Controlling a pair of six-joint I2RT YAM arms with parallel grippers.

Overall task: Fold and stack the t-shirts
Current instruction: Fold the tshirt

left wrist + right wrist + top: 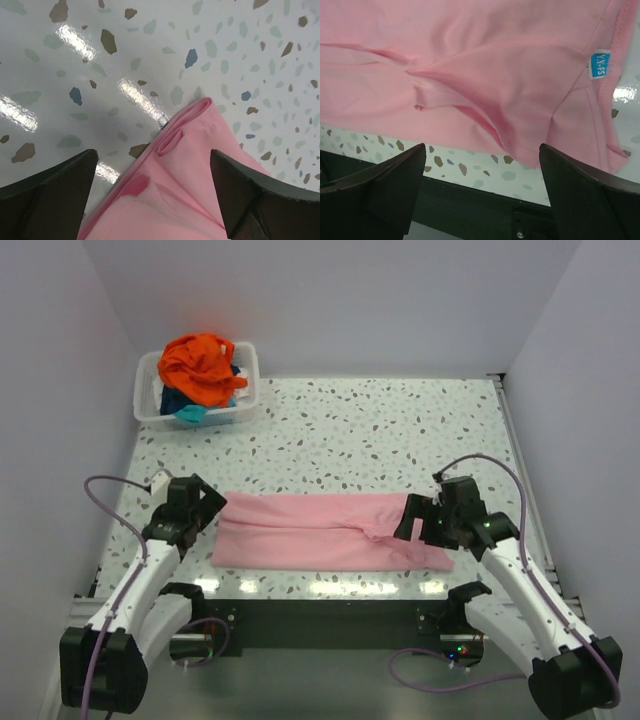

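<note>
Pink t-shirt point(485, 60), blue tag point(597, 64) reading YY-FS

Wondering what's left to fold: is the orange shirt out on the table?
No, the orange shirt sits heaped in the white bin at the far left.

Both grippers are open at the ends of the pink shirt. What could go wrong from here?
1. The pink shirt lies close to the table's front edge; dragging it nearer might slide it off.
2. A loose crease bunches near the right gripper; the next fold could trap it and turn out lumpy.
3. At the left gripper, the layered corner is rolled; a pinch may catch only the top layer.
</note>
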